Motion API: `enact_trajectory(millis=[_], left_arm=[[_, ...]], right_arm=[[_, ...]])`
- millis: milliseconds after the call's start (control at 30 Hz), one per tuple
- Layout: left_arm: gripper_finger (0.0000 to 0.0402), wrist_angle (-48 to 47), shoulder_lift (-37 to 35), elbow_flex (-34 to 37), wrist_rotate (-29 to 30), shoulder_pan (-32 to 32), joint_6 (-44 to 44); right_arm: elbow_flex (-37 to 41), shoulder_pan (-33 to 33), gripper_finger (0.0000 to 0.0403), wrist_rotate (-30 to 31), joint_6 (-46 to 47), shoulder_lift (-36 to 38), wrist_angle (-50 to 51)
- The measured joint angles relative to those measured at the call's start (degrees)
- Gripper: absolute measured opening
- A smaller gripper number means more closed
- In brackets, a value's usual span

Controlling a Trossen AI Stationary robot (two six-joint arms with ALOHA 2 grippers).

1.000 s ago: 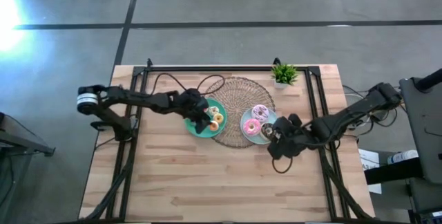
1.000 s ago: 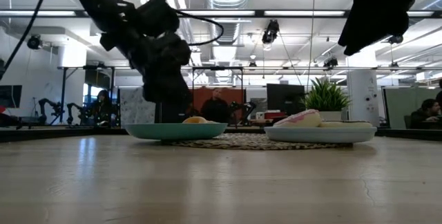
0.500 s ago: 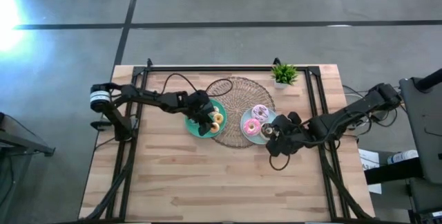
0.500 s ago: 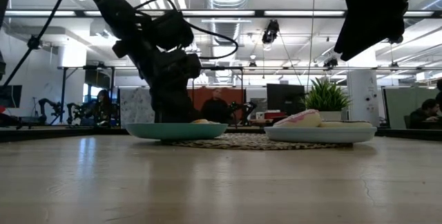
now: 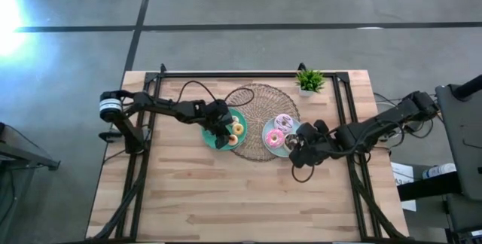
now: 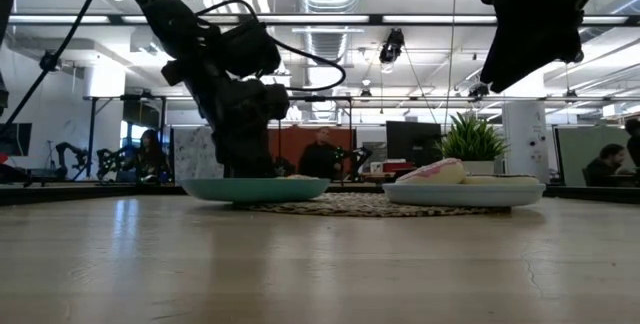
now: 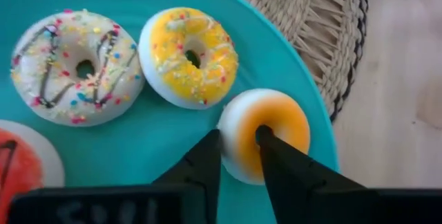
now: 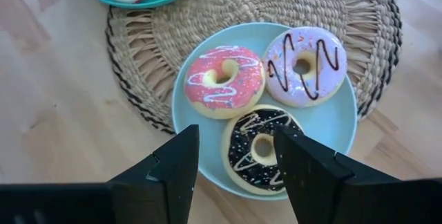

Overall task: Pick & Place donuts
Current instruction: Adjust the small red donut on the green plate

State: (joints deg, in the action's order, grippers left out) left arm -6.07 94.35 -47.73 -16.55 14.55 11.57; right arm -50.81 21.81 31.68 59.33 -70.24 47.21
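My left gripper [image 7: 238, 141] is down in the teal plate [image 7: 131, 148], shut on a tiny orange-glazed donut [image 7: 284, 122]. A yellow sprinkled donut [image 7: 188, 57], a white sprinkled one [image 7: 76, 68] and a red one [image 7: 19, 158] lie flat beside it. My right gripper [image 8: 238, 158] hangs open above the light-blue plate [image 8: 343, 124], which carries the pink donut [image 8: 222, 80], the lilac donut [image 8: 304, 65] and the chocolate donut [image 8: 262, 148]. In the high view the left gripper [image 5: 221, 132] and right gripper [image 5: 299, 154] flank the woven mat. My left gripper pinches the orange-glazed donut's ring wall [image 7: 242, 131] on the side nearest the fingers. One fingertip [image 7: 266, 137] stands in the hole and the other [image 7: 213, 144] against the outer rim. The fingers come from above, slanting down. The donut lies flat on the teal plate.
Both plates rest partly on a round woven mat [image 5: 260, 97]. A small potted plant [image 5: 309, 80] stands at the table's far edge. Black frame rails run along the table's left and right sides. Bare wood lies toward the near edge [image 5: 241, 199].
My left gripper has come down into the teal plate, ending around the orange-glazed donut. The donuts on both plates have stayed where they were.
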Motion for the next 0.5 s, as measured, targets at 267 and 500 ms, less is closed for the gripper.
enact_trajectory(millis=[267, 500], left_arm=[[0.0003, 0.0, 0.0, -0.7, 3.2, 0.0, -1.9], [0.0001, -6.0, -1.2, -4.0, 6.0, -0.1, -4.4]], right_arm=[[0.7, -0.5, 0.0178, -0.2, 0.2, 0.0, 0.1], [0.9, -0.5, 0.0178, -0.2, 0.3, 0.0, 0.1]])
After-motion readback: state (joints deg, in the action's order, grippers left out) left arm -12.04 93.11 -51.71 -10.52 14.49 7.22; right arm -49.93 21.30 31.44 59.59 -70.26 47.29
